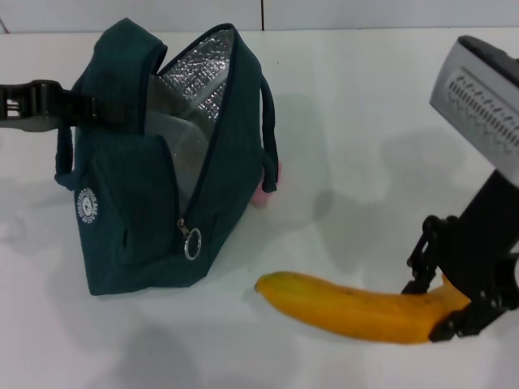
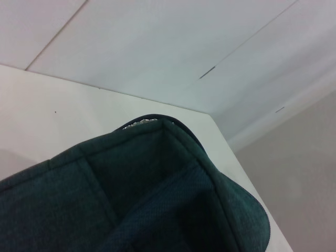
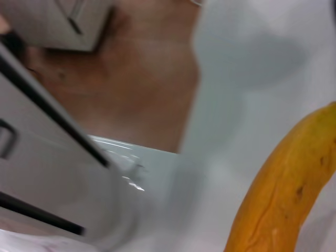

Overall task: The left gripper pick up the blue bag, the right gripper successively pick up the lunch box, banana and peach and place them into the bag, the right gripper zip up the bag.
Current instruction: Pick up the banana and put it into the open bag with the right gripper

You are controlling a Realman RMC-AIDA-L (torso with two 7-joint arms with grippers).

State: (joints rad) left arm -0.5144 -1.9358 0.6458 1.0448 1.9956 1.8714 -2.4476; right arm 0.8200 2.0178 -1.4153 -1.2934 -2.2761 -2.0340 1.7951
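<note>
The blue bag [image 1: 154,203] stands open on the white table at the left, its foil lining showing. My left gripper [image 1: 61,105] is shut on the bag's handle at the far left, and the left wrist view shows the bag's fabric [image 2: 157,199], the table and the wall. The lunch box [image 1: 182,150] shows as clear plastic inside the bag's opening. A pink bit of the peach [image 1: 269,190] peeks out behind the bag's right side. The banana [image 1: 357,308] lies to the bag's right, near the front, and my right gripper [image 1: 448,296] is shut on its right end. In the right wrist view the banana [image 3: 283,194] is close.
The table [image 1: 357,121] is white and runs back to a pale wall. My right arm's silver-grey wrist [image 1: 482,89] hangs over the table's right side. The bag's ring zipper pull [image 1: 192,243] dangles at the low end of the open zip.
</note>
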